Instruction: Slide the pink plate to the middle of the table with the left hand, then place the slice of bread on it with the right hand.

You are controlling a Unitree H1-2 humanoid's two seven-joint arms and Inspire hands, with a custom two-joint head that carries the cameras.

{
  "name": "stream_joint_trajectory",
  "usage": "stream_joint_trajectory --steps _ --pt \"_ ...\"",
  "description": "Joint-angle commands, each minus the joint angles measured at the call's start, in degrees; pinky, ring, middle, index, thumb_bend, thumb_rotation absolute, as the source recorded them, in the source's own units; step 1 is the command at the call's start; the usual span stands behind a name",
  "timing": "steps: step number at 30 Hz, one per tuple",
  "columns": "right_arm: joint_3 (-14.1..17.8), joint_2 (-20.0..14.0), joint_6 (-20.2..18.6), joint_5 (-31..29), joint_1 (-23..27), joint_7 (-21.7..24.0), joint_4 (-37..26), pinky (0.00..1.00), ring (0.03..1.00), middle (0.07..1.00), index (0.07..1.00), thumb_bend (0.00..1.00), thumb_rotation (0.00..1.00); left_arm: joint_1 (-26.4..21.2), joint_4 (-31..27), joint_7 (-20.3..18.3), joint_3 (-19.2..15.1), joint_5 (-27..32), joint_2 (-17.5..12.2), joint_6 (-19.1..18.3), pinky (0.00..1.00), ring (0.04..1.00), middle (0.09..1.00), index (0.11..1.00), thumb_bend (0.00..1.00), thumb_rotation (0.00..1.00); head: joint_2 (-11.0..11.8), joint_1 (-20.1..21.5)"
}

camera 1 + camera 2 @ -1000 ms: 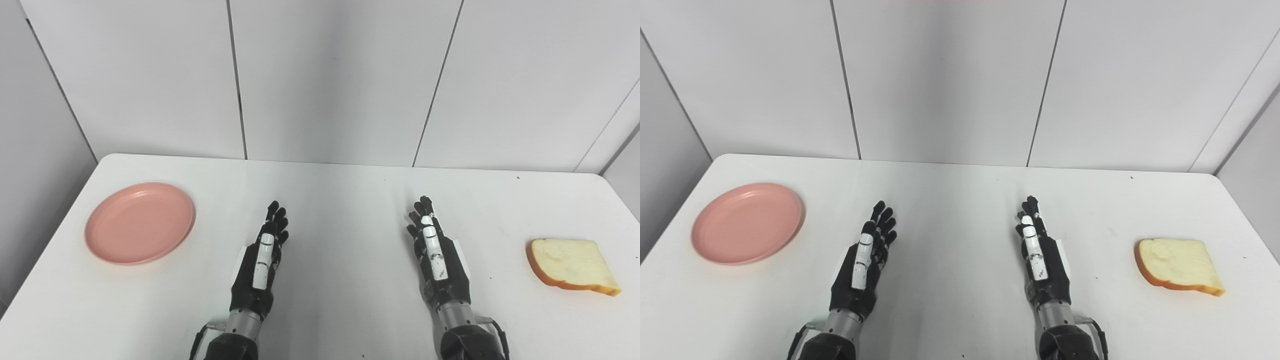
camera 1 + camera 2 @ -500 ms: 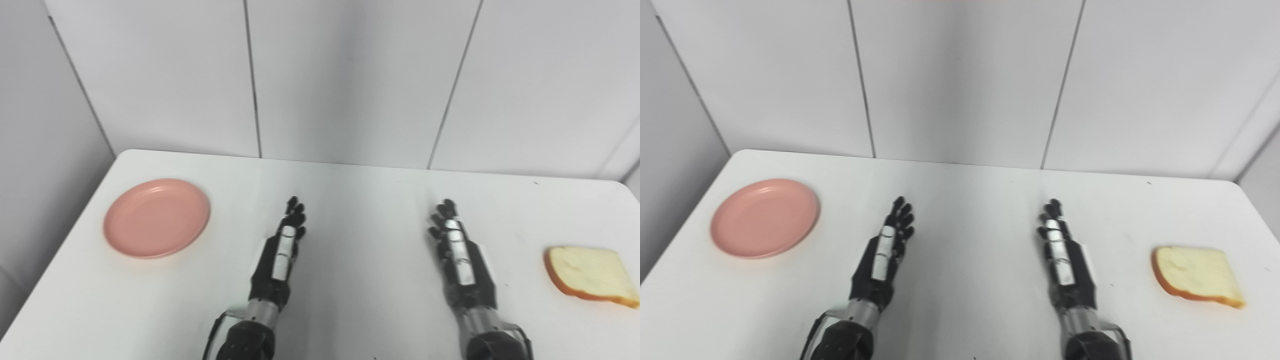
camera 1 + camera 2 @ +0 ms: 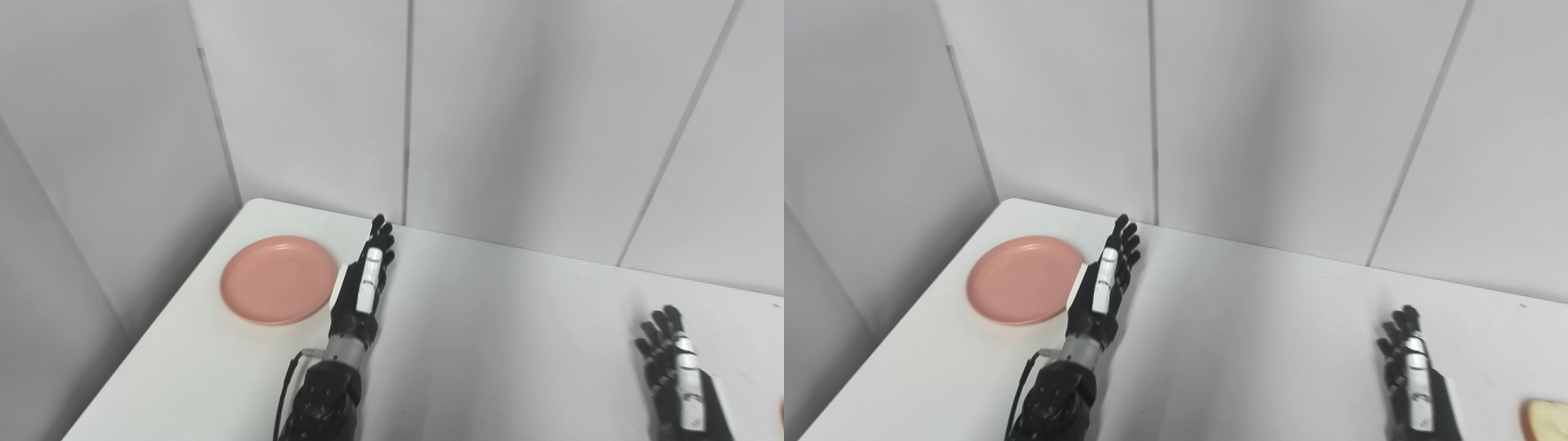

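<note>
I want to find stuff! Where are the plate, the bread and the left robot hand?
plate (image 3: 272, 278), left eye view, its flat middle.
bread (image 3: 1546, 418), right eye view, the corner showing at the edge.
left robot hand (image 3: 362, 291), left eye view, its back.

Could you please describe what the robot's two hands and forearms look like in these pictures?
Both the left hand and right hand are black with slim fingers and a white strip along the top edge. A silver wrist ring joins the left hand to a dark forearm, where a thin black cable loops out.
</note>
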State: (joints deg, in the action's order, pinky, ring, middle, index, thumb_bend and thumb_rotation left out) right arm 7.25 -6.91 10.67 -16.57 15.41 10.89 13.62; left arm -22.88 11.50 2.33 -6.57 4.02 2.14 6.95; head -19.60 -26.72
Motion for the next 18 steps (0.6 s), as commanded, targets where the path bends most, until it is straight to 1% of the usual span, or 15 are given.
stream_joint_trajectory --steps 1,2,4,8,10,11,13,14,16,18 --pt "0.2 -0.7 1.3 -0.4 0.6 0.8 -1.3 1.00 1.000 1.000 1.000 0.63 0.89 -2.5 -2.3 1.4 -1.0 0.2 -1.3 0.7 1.00 1.000 1.000 1.000 0.77 1.00 0.0 -0.2" --pt "0.5 -0.3 0.8 -0.4 0.5 0.1 -1.6 1.00 1.000 1.000 1.000 0.63 0.88 -2.7 -2.5 1.6 -1.7 0.4 -1.9 0.7 1.00 1.000 1.000 1.000 0.77 1.00 0.0 -0.4" --pt "0.9 0.4 -0.1 -0.3 0.4 -1.3 -2.3 1.00 1.000 1.000 1.000 0.58 0.86 -3.0 -3.1 2.2 -2.9 0.7 -3.1 0.5 1.00 1.000 1.000 1.000 0.77 1.00 0.0 -0.5" --pt "1.0 0.6 -1.0 -0.2 0.3 -2.1 -3.0 1.00 1.000 1.000 1.000 0.58 0.87 -3.4 -3.7 2.6 -5.3 1.4 -6.0 0.8 1.00 1.000 1.000 1.000 0.78 1.00 0.0 -1.1" --pt "0.9 0.6 -1.1 -0.3 0.3 -2.1 -3.2 1.00 1.000 1.000 1.000 0.58 0.87 -3.5 -3.4 2.8 -6.3 2.2 -6.9 1.0 1.00 1.000 1.000 0.980 0.78 1.00 0.0 -1.2" --pt "0.9 0.5 -1.1 -0.3 0.2 -2.1 -3.3 1.00 1.000 1.000 1.000 0.59 0.87 -3.6 -3.1 2.9 -6.9 2.8 -7.3 1.3 0.99 0.982 0.986 0.955 0.78 1.00 0.0 -1.2" --pt "0.9 0.5 -1.3 -0.3 0.1 -2.2 -3.7 1.00 1.000 1.000 1.000 0.59 0.87 -3.8 -1.6 3.6 -8.2 3.1 -8.2 2.5 0.95 0.934 0.928 0.911 0.80 1.00 0.0 -1.4" --pt "0.9 0.4 -1.4 -0.3 0.1 -2.2 -3.8 1.00 1.000 1.000 1.000 0.59 0.87 -3.9 -0.8 4.1 -8.8 2.9 -8.7 3.1 0.95 0.930 0.923 0.907 0.80 1.00 -0.1 -1.6" --pt "0.9 0.4 -1.5 -0.5 0.1 -2.1 -4.1 1.00 1.000 1.000 1.000 0.58 0.87 -4.2 1.2 4.9 -9.9 2.4 -10.2 3.8 0.90 0.895 0.881 0.875 0.81 1.00 -0.1 -1.8" --pt "0.9 0.3 -1.6 -0.6 0.0 -2.0 -4.3 1.00 1.000 1.000 1.000 0.58 0.87 -4.5 3.0 5.2 -10.9 2.9 -11.3 4.6 0.87 0.878 0.854 0.852 0.83 1.00 -0.1 -1.8"
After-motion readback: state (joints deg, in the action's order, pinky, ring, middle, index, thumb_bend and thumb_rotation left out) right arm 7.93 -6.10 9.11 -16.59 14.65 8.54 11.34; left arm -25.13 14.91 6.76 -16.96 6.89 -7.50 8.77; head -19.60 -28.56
